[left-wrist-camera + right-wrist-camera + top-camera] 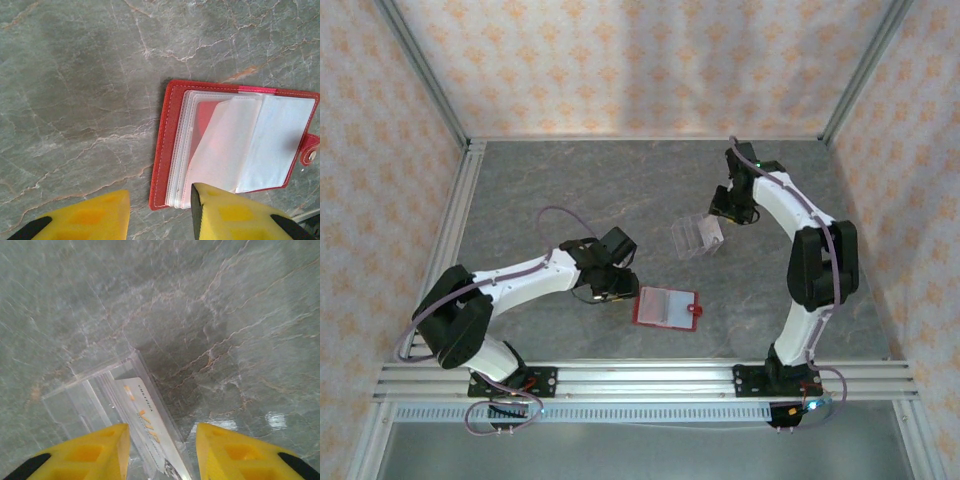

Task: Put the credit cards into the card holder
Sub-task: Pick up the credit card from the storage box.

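Your right claw [160,442] has its fingers apart and grips nothing. The card [145,425] stands in the clear rack [90,390] between them, its long axis running 11 to 5 o'clock. Your left claw [160,200], also apart and empty, has the open red wallet [165,150] at 1 o'clock. From overhead, the wallet lies at 7 o'clock from the rack, so the right arm is nearer the card.
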